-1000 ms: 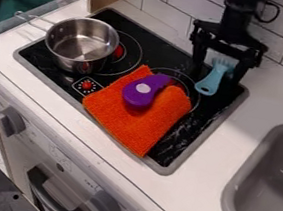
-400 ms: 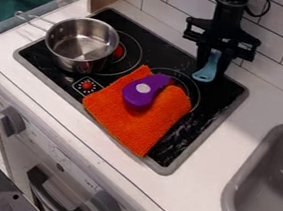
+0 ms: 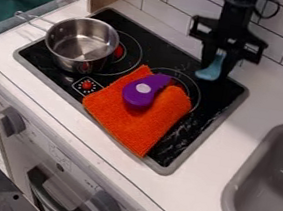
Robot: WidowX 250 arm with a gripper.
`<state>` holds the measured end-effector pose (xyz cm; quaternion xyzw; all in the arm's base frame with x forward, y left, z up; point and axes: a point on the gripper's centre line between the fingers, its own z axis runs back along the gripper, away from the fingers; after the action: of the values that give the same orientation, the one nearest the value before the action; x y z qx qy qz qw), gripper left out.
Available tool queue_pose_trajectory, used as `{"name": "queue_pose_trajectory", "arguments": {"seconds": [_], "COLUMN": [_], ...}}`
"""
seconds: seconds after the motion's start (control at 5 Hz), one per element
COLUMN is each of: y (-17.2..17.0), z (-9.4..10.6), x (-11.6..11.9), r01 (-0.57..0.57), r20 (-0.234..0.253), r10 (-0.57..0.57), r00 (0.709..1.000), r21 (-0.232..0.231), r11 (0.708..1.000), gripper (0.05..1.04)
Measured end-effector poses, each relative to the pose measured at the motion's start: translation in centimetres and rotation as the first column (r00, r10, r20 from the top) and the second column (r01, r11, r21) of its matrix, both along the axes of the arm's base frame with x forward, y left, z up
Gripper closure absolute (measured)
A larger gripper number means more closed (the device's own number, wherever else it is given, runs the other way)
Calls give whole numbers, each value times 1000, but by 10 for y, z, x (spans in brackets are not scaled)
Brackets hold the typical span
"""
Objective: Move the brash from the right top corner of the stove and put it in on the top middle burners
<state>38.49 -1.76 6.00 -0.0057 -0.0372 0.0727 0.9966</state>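
The black gripper (image 3: 216, 70) hangs over the top right corner of the stove (image 3: 155, 46), its fingers shut on the light blue brush (image 3: 209, 72). The brush's rounded handle end points down and toward the front, below the fingers; its bristle end is largely hidden between them. I cannot tell how far the brush is above the stove top. Left of and in front of the brush is the ring of the right-hand burner, partly covered by an orange cloth (image 3: 131, 123).
A purple object (image 3: 143, 91) with a pale round spot lies on the cloth. The steel pot (image 3: 77, 62) stands on the stove's left side. Behind the arm rises the tiled wall (image 3: 181, 2); a grey sink (image 3: 260, 184) is at the right.
The fingers, wide apart around the brush at first, have closed on it. The brush shifted left and toward the back, then slightly right again with the gripper. Cloth, purple object and pot kept their places.
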Motion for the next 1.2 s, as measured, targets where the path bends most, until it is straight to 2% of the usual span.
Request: {"name": "queue_pose_trajectory", "arguments": {"seconds": [0.2,0.4,0.6,0.8,1.0,1.2], "y": [11,30,60,87,102,110], "z": [23,25,24,11,9,-5], "x": [-5,-6,-8,-13,-14,-17], "r01": [18,11,-9,-21,-28,-15], "r20": [34,35,29,-9,-6,-42], "r10": [-19,-12,7,22,29,18], "r00": [999,999,1000,1000,1000,999], "r21": [24,38,50,71,80,80], "r11": [1000,999,999,997,996,997], "gripper": [775,775,775,775,775,775]}}
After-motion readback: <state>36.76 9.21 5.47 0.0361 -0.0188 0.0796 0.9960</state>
